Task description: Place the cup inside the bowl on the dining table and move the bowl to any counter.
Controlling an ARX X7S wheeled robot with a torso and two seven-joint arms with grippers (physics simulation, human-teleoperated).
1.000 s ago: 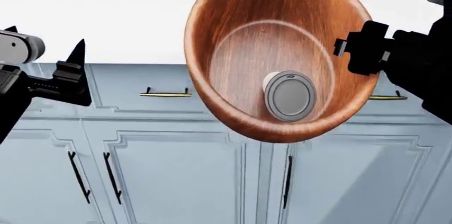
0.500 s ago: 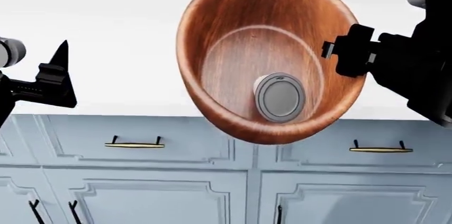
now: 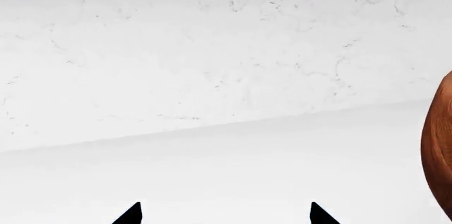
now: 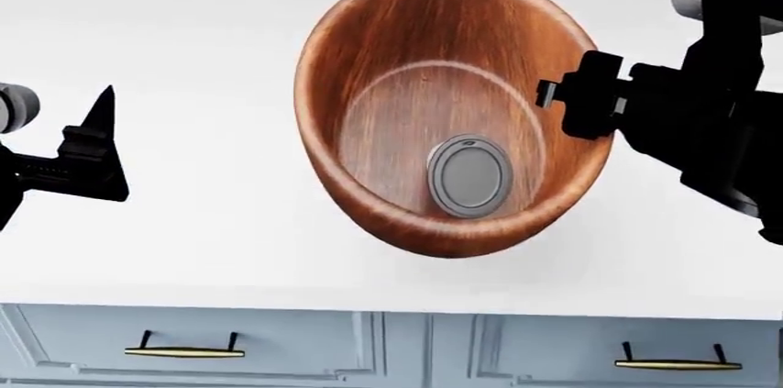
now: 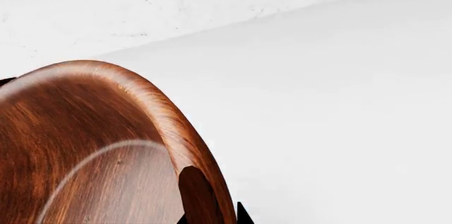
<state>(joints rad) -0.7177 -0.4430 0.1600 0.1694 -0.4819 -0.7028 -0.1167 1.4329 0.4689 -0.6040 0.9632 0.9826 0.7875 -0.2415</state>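
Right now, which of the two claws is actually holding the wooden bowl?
The right gripper: it is clamped on the bowl's rim at the view's right. The left gripper hangs apart from the bowl over the counter, holding nothing.

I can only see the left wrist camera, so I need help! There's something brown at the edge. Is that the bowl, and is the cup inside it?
Observer: Yes. In the head view, the bowl has the cup lying inside it, with its grey lid facing the camera.
Operator: Who's holding it?
Observer: The right gripper. In the right wrist view its fingers pinch the rim, one inside and one outside.
Operator: Is it sitting flat?
Observer: No, it's tilted, with its opening tipped toward the robot.
Operator: Is it over the counter?
Observer: Yes, it's above the counter, well behind the front edge. I can't tell if it touches.
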